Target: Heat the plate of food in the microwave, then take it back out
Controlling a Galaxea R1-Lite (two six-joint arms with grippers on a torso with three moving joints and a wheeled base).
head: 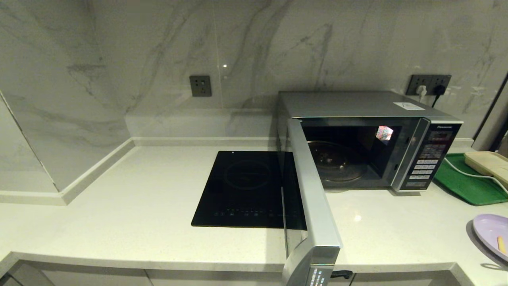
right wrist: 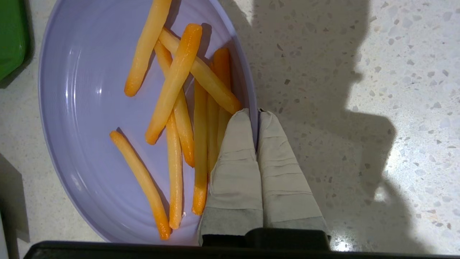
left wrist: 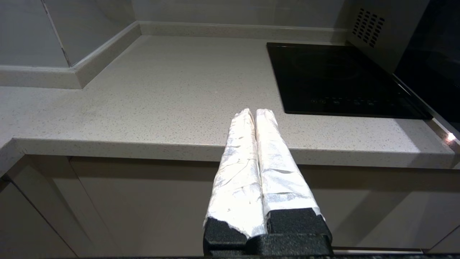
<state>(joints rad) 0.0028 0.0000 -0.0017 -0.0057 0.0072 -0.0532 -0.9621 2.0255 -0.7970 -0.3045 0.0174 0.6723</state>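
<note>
The silver microwave (head: 369, 107) stands at the back right of the counter with its door (head: 313, 198) swung wide open toward me and its glass turntable (head: 335, 161) bare. The lavender plate of food (head: 492, 232) lies at the counter's right edge, partly cut off in the head view. In the right wrist view my right gripper (right wrist: 257, 112) is shut on the plate's rim (right wrist: 251, 93), one finger inside beside the fries (right wrist: 179, 104), one outside. My left gripper (left wrist: 255, 112) is shut on nothing, hanging in front of the counter's front edge, left of the cooktop.
A black induction cooktop (head: 246, 186) lies left of the microwave, partly behind the open door. A green tray (head: 468, 182) with a beige slab (head: 488, 163) and a white cable sits right of the microwave, close behind the plate. Marble walls close the back and left.
</note>
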